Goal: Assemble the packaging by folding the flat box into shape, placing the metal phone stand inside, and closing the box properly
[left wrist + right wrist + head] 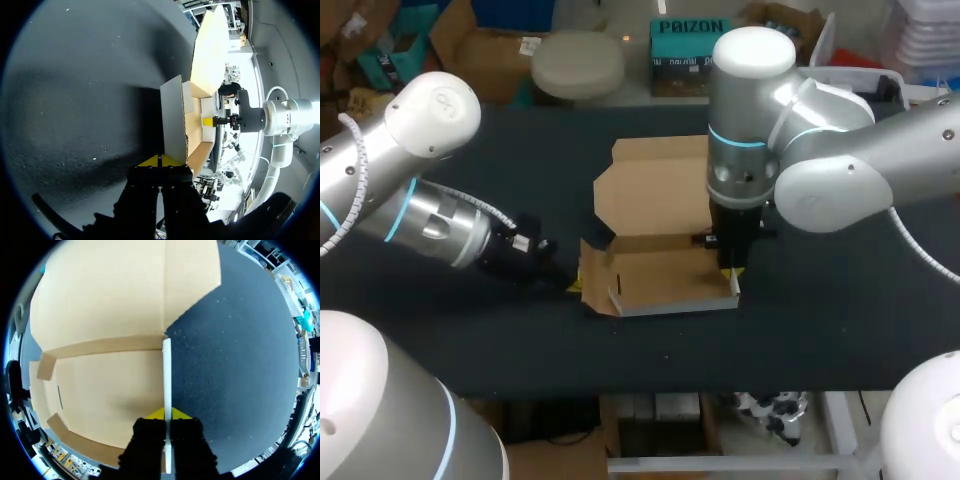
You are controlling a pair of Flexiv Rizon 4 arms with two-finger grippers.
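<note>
Cardboard box (660, 270), long axis L-R, lid twd far edge.

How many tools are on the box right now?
2. The right tool clamps the right wall of the box; the left tool sits at its left wall, grip unclear.

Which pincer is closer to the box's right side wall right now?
Right. The right pincer is clamped on the right side wall of the box. The left pincer sits across the box, by its left wall.
</note>
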